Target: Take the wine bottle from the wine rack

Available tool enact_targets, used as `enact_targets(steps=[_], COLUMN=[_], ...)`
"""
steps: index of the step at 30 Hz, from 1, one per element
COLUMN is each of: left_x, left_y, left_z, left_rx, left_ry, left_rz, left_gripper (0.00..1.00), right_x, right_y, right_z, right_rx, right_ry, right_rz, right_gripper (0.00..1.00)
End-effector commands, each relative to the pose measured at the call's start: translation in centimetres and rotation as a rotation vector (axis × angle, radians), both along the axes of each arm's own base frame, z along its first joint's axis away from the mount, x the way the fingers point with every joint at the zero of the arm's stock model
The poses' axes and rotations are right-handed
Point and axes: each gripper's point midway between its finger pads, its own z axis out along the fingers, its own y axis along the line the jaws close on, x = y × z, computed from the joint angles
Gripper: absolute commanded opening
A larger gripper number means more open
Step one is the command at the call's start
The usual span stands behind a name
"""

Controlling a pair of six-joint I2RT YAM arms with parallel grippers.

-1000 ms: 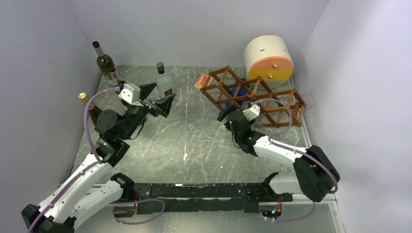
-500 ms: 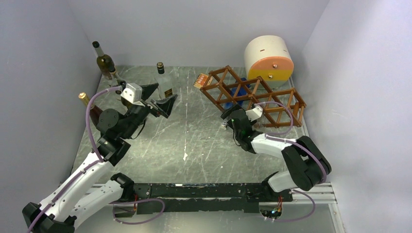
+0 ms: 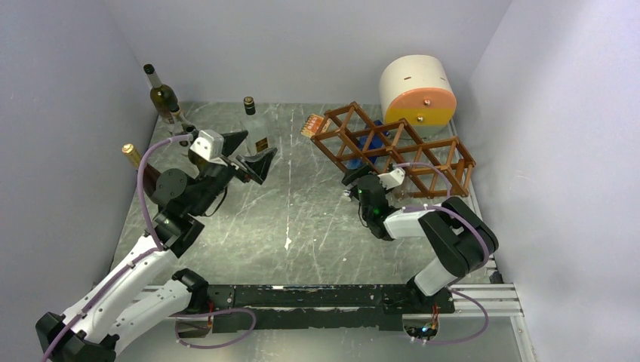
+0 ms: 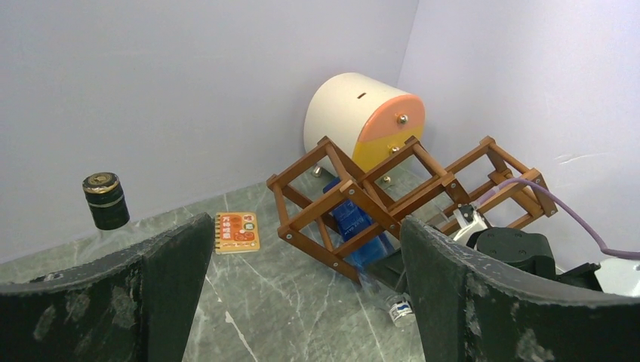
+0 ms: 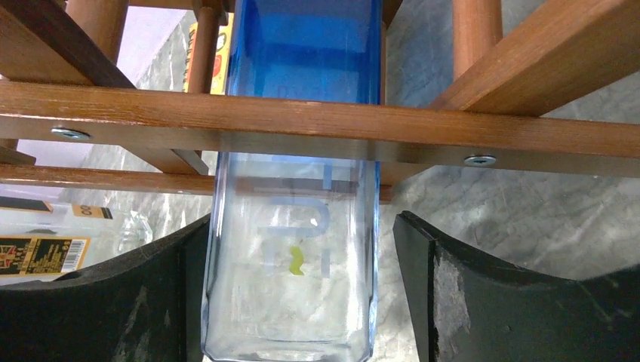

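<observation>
Grey marbled table (image 3: 302,219). Far right: rack (image 3: 392,147), with a cylinder (image 3: 417,90) on its side just behind it. A booklet (image 3: 309,124) lies flat at the rack's left end. Left side: green bottle (image 3: 161,96), clear bottle (image 3: 250,113) and brown bottle (image 3: 136,160), standing.

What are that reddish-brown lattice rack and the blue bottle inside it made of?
The reddish-brown lattice rack looks like stained wood: visible grain, screwed joints. The blue square-sided bottle seems tinted glass, possibly plastic: bars show through it.

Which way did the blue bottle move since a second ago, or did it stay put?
No. The blue wine bottle lies in the same cell of the wine rack as before, with the right gripper straddling its near end.
</observation>
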Motion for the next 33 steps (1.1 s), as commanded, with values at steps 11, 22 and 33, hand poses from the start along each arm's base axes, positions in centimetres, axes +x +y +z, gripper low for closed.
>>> enact_targets(steps=[11, 22, 33], left_x=[-0.2, -0.1, 0.1], left_y=[-0.3, -0.5, -0.4], left_z=[0.5, 0.3, 0.1], left_rx=[-0.004, -0.002, 0.005], left_ry=[-0.028, -0.023, -0.021], left_rz=[-0.018, -0.021, -0.011], left_gripper=[0.95, 0.95, 0.95], right_x=[0.5, -2.3, -6.9], right_y=[-0.3, 0.8, 2.6], right_z=[0.9, 1.8, 2.3], right_rx=[0.054, 0.061, 0.09], right_ry=[-0.072, -0.093, -0.065], right_rz=[-0.036, 0.007, 0.092], right_gripper=[0.6, 0.39, 0.25])
